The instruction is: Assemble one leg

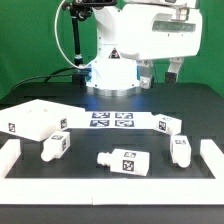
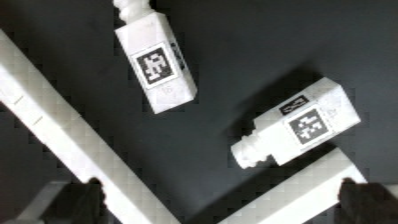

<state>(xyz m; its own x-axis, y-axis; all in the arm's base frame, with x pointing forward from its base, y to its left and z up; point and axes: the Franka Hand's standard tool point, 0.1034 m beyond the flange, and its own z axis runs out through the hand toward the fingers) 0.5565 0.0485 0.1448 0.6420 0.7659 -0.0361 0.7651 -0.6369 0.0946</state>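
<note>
Several short white legs with square tags lie on the black table: one at the exterior view's left (image 1: 55,145), one in the middle front (image 1: 120,160), and two at the right (image 1: 168,123) (image 1: 181,150). The flat white tabletop (image 1: 35,120) lies at the left. My gripper (image 1: 160,70) hangs high above the right side, open and empty. In the wrist view my gripper (image 2: 217,205) is open, with dark fingertips (image 2: 71,200) at the frame's edge. Two legs (image 2: 157,60) (image 2: 299,122) lie far below it, apart from each other.
The marker board (image 1: 110,120) lies in the table's middle, in front of the robot base (image 1: 110,70). A low white rail (image 1: 110,190) borders the work area, and two stretches of it (image 2: 54,110) (image 2: 311,195) meet at a corner under my gripper.
</note>
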